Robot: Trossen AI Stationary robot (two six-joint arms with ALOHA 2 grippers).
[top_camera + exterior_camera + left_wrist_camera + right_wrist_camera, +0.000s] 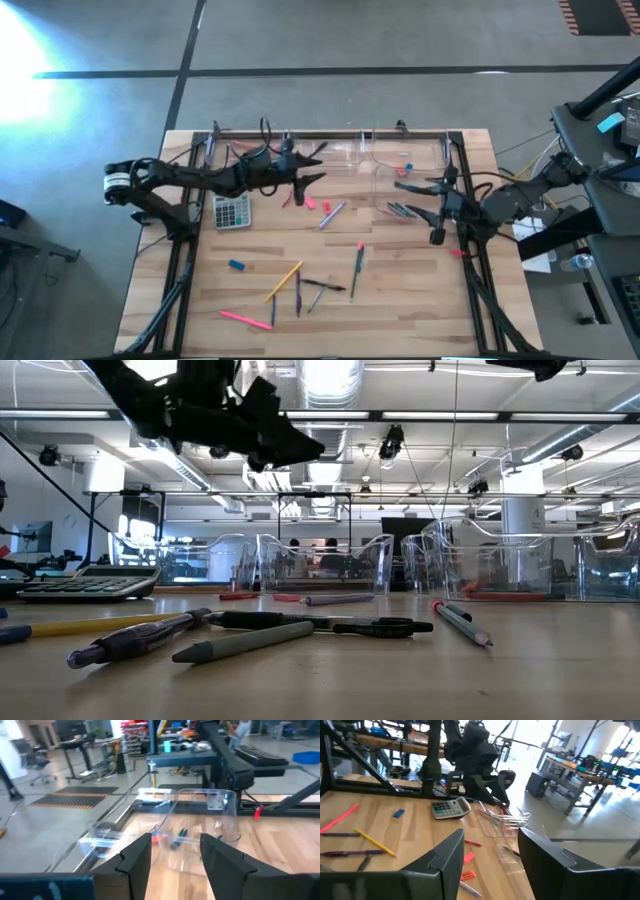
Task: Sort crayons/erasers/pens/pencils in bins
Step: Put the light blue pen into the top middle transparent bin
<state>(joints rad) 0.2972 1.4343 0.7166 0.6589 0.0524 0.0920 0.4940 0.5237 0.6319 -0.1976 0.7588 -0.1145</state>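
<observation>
Both arms between picks: left gripper [312, 165] and right gripper [418, 200] hover empty, fingers apart, near the bins [400, 160]; pens [325, 287] and pencils [283, 282] await pickup nearer.

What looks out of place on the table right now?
The grey calculator sits among the stationery near the left edge, though it fits none of the sorting groups. Many pens and pencils also still lie scattered loose outside the bins.

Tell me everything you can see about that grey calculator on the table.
The calculator is a small grey slab with a pale display strip and rows of dark keys. It lies flat, keys up, on the wooden table near the left arm's side, just below that arm in the overhead picture. Nothing visibly touches or grips it.
</observation>
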